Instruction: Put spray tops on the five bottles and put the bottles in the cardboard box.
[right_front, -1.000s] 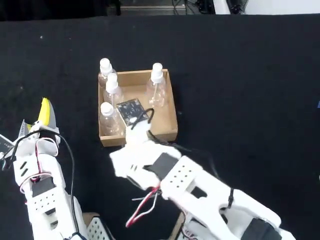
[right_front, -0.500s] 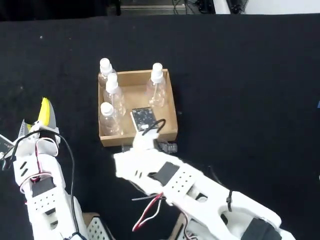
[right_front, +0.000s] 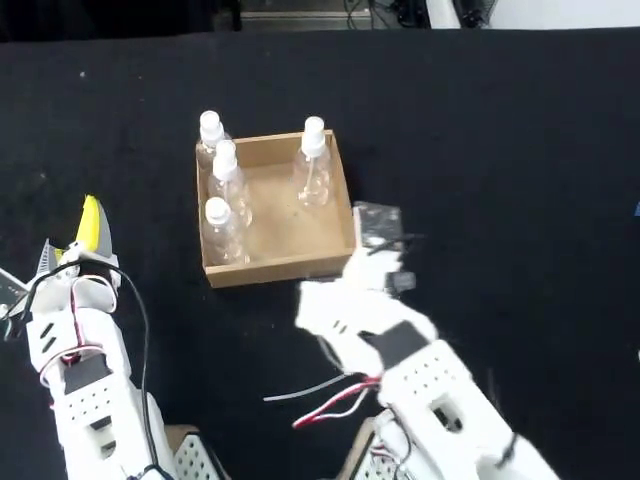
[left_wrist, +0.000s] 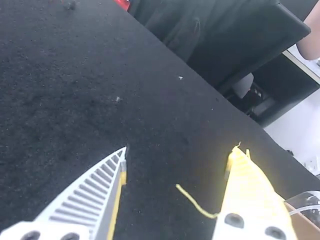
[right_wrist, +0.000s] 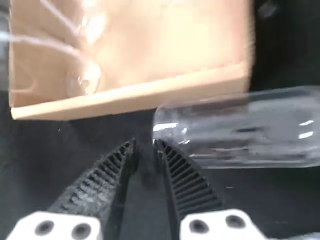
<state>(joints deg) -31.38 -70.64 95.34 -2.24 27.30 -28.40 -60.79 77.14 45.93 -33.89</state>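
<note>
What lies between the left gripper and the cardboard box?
Nothing: in the high view, the black table between the left gripper and the cardboard box is bare.

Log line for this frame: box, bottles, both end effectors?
cardboard box: four capped bottles upright | fifth bottle: lying outside | right end effector: slightly open, empty, beside it | left end effector: open, empty
</note>
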